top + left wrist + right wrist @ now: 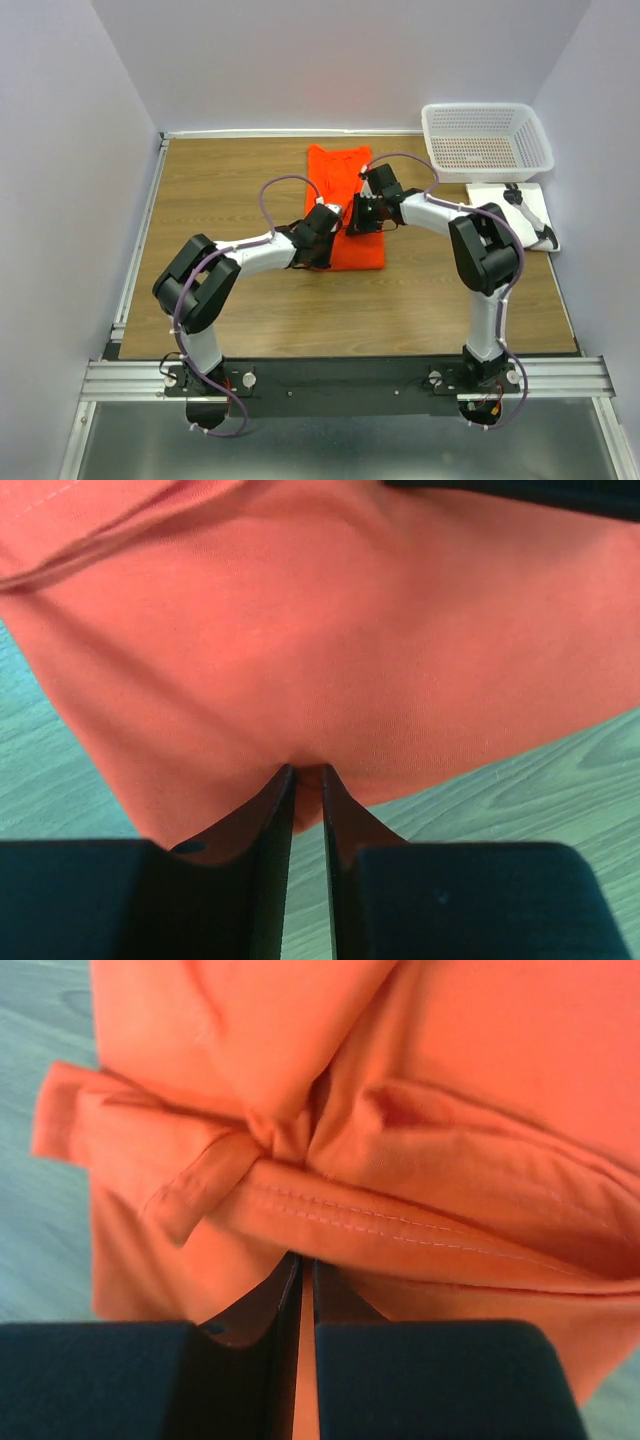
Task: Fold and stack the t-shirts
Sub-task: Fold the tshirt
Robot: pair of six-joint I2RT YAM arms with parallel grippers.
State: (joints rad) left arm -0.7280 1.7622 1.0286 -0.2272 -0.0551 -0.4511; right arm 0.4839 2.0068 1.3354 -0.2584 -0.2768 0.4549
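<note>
One orange-red t-shirt (336, 172) lies as a long narrow strip on the wooden table, running from the back toward the middle. My left gripper (328, 243) is at its near left edge. In the left wrist view the left gripper (308, 771) has its jaws nearly together, with a small pucker of the t-shirt (340, 650) pinched between the tips. My right gripper (361, 216) is about midway across the strip. In the right wrist view the right gripper (306, 1258) is closed on the cloth just under a stitched hem of the t-shirt (420, 1230), which is bunched and folded over.
A white mesh basket (487, 141) stands at the back right. In front of it lies a white flat board (497, 207) with a black-handled tool (531, 216) on it. Walls close in the back and sides; a metal rail (140, 230) runs along the left.
</note>
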